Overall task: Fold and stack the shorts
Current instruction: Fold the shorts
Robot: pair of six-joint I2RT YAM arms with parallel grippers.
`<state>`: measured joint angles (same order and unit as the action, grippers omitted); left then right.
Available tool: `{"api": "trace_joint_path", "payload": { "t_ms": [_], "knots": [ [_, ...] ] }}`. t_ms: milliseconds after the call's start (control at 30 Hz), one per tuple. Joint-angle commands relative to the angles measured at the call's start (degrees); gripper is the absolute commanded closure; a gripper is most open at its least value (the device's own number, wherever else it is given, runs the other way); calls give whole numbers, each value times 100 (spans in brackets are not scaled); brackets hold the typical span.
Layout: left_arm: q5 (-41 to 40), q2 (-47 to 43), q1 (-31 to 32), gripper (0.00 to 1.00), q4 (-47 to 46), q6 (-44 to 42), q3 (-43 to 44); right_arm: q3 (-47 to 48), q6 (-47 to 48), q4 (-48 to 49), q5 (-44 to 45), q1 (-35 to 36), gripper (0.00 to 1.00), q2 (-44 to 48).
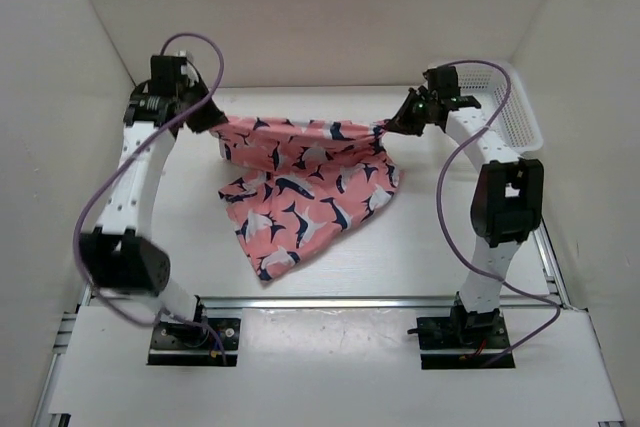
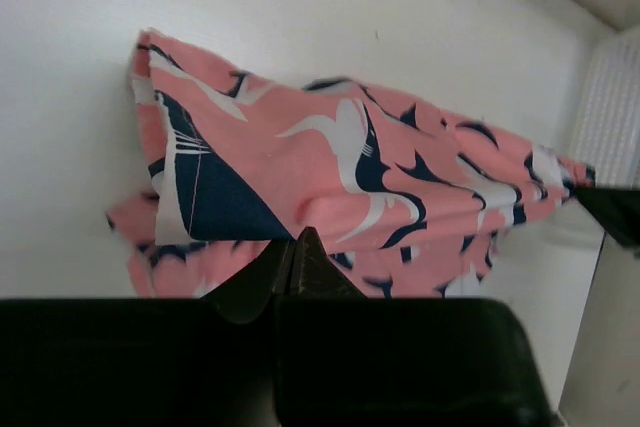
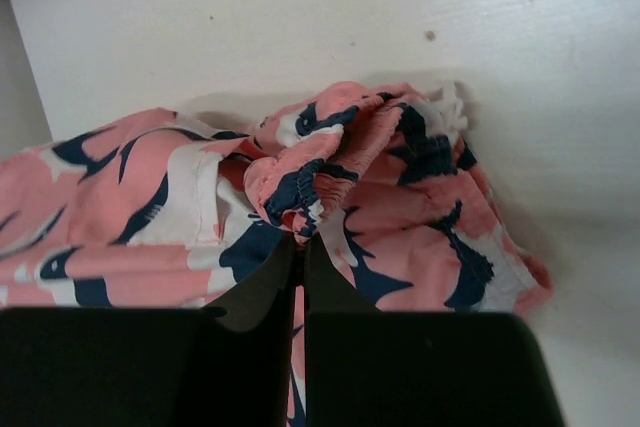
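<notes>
The coral-pink shorts [image 1: 300, 182] with navy-and-white shark shapes hang stretched between my two grippers above the middle of the table, the lower part draped toward the front. My left gripper [image 1: 216, 122] is shut on the shorts' left top edge; in the left wrist view its gripper [image 2: 295, 242] pinches the fabric [image 2: 330, 167]. My right gripper [image 1: 385, 127] is shut on the right end; in the right wrist view its gripper [image 3: 303, 239] clamps the gathered elastic waistband [image 3: 320, 182].
A white plastic mesh basket [image 1: 515, 107] stands at the back right, just behind the right arm; it also shows at the right edge of the left wrist view [image 2: 610, 107]. White walls enclose the table on three sides.
</notes>
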<state>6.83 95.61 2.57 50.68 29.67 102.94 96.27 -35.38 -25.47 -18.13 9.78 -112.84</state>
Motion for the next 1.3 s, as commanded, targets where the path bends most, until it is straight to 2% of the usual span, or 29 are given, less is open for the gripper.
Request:
{"api": "trace_joint_path", "payload": {
  "t_ms": [0,33,133,200,367,567,700,767,800,833,867,900,933,967,1067,1133,1267],
  "knots": [
    [-77,-1410,173,90,-23,12,-1009,-379,241,-177,169,-187,100,648],
    [28,-1597,174,90,-23,12,-1569,-476,294,-177,169,-239,100,710],
    [441,-2352,331,90,-23,91,-2546,-819,391,-300,274,-240,100,956],
    [390,-2948,646,90,30,319,-2970,-1021,444,-352,432,-240,100,1228],
    [635,-3769,1105,90,83,662,-4138,-1618,558,-563,723,-363,100,1746],
    [697,-3962,1816,90,136,899,-4791,-2286,663,-678,1109,-424,100,2150],
    [644,-4305,2020,90,267,1050,-5247,-2892,664,-678,1338,-424,100,2643],
    [916,-4463,2072,90,390,1050,-5389,-3139,576,-678,1444,-424,100,2968],
    [1030,-4464,2142,88,390,1050,-5563,-3428,523,-678,1531,-424,100,3091],
    [1135,-4551,2230,79,390,1050,-5643,-3578,436,-617,1688,-424,100,3345],
    [1215,-4552,2230,63,469,1050,-5722,-3737,435,-617,1777,-424,99,3478],
    [1215,-4604,2300,25,548,1050,-5793,-3895,357,-617,1856,-424,91,3609],
    [1215,-4604,2301,11,636,989,-5794,-4175,356,-538,1909,-424,79,3802],
    [902,-4604,2301,1,732,988,-5794,-4273,356,-477,1910,-424,52,3856],
    [417,-4438,2301,0,1014,1075,-5504,-4406,294,-546,2041,-424,24,3910],
    [126,-4210,2301,0,1015,1207,-5451,-4581,225,-546,2042,-538,20,3971],
    [107,-3832,2301,5,604,1488,-5687,-4836,163,-415,1656,-706,20,4033]
  ]
}}
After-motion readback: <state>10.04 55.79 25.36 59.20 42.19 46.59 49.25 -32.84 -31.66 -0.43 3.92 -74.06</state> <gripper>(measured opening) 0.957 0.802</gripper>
